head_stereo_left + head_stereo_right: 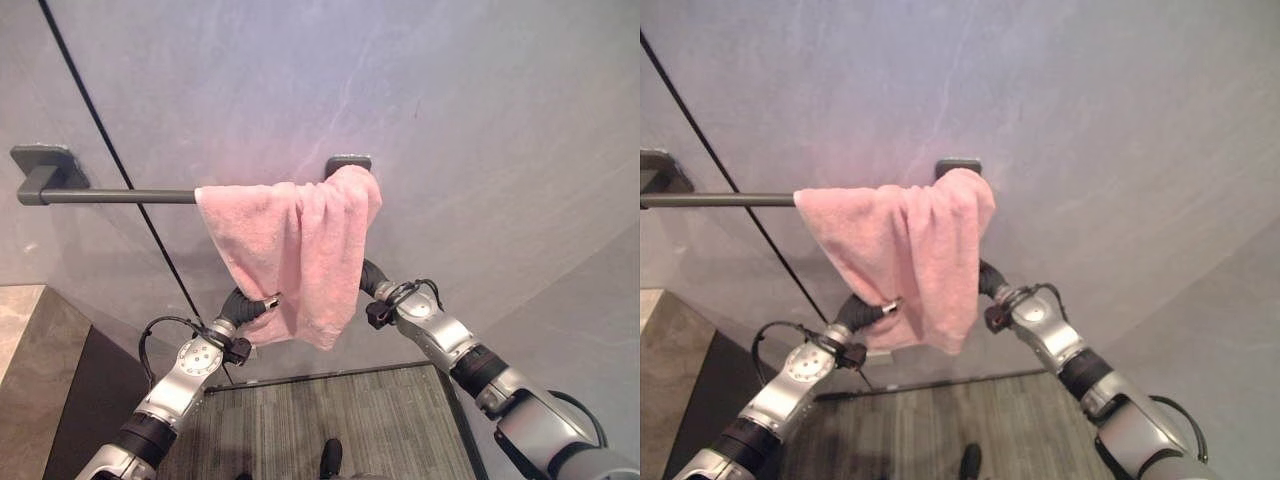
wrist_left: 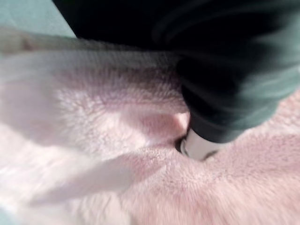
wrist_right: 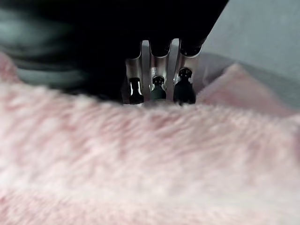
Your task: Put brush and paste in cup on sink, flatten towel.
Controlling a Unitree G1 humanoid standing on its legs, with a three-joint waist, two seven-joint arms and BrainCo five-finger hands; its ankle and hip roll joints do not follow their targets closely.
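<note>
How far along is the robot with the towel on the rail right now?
Done: nothing that shows; brush, paste and cup are not in these views. In hand: the pink towel hangs bunched and crooked at the right end of the towel rail, with the left hand and right hand reaching into the cloth from either side, fingers hidden. Left: spreading the towel flat along the bar.
</note>
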